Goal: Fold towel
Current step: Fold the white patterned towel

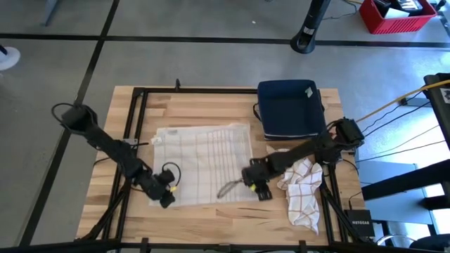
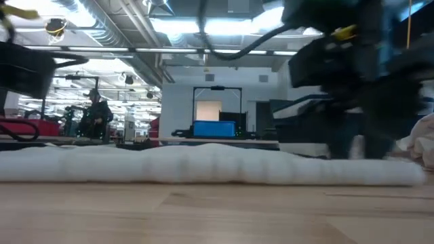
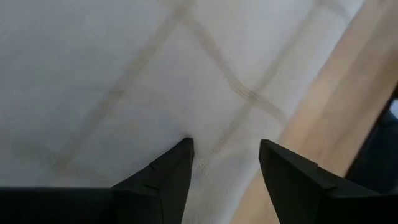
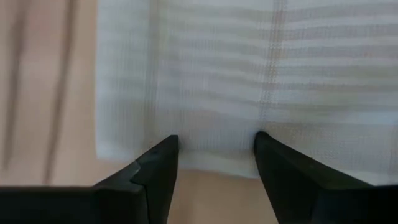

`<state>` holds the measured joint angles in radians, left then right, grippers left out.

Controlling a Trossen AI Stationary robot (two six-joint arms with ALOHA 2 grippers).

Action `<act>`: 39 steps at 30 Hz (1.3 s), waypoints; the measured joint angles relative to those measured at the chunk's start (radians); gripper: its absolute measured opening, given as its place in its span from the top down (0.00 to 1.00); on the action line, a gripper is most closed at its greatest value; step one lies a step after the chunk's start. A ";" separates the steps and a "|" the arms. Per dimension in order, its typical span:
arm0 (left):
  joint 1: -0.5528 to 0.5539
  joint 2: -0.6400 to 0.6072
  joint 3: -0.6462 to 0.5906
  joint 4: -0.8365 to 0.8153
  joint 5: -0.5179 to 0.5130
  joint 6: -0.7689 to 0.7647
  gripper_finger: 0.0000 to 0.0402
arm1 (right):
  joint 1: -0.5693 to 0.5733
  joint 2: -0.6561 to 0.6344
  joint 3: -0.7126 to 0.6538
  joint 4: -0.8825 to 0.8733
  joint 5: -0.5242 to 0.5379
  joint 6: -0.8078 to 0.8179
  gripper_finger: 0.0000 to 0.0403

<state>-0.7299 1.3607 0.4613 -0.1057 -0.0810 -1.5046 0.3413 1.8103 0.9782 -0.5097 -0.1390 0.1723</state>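
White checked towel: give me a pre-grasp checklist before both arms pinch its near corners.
1. White checked towel spread flat on the wooden table: ok.
2. Left gripper over the towel's near-left corner, jaws open: ok.
3. Right gripper at the towel's near-right edge, jaws open: ok.
4. Cloth between either gripper's jaws: not ok, none yet.
5. Crumpled brown-checked cloth apart from the towel: ok.
6. Dark blue tray outside the fold path: ok.
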 joint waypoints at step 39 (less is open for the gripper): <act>0.881 -0.270 0.103 -0.706 -0.142 0.920 0.55 | -0.572 0.018 0.302 -0.308 0.059 -0.494 0.47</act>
<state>0.1508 1.0904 0.5643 -0.8117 -0.2235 -0.5844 -0.2304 1.8281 1.2800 -0.8178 -0.0802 -0.3213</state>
